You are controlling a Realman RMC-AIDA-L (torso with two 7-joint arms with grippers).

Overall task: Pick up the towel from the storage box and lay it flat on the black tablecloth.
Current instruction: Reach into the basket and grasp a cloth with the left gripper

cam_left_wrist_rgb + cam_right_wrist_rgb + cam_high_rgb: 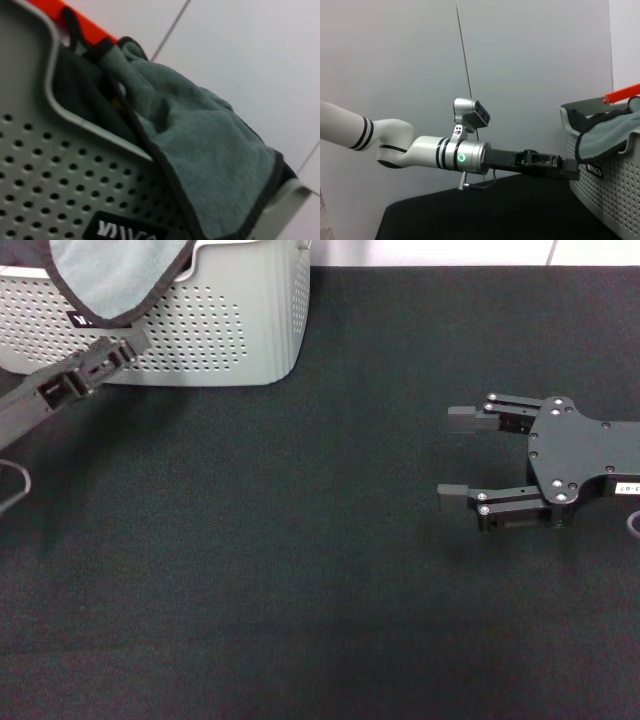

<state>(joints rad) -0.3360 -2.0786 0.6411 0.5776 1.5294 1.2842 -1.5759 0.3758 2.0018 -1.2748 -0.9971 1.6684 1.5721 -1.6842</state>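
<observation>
The towel (110, 270) hangs over the front rim of the light grey storage box (220, 330) at the far left. Its visible face is grey-green with dark edging. In the left wrist view the towel (200, 150) drapes down the box wall (50, 175), with a bright orange strip (75, 15) behind it. My left gripper (125, 348) is against the box's front wall just below the towel's hanging edge, beside the black label (80, 315); the right wrist view shows it (570, 170) at the box (615, 200). My right gripper (450, 457) is open and empty over the black tablecloth (300, 570) at the right.
The black tablecloth covers the whole table in front of the box. A white wall stands behind the table. A dark cable loop (15, 485) lies at the left edge.
</observation>
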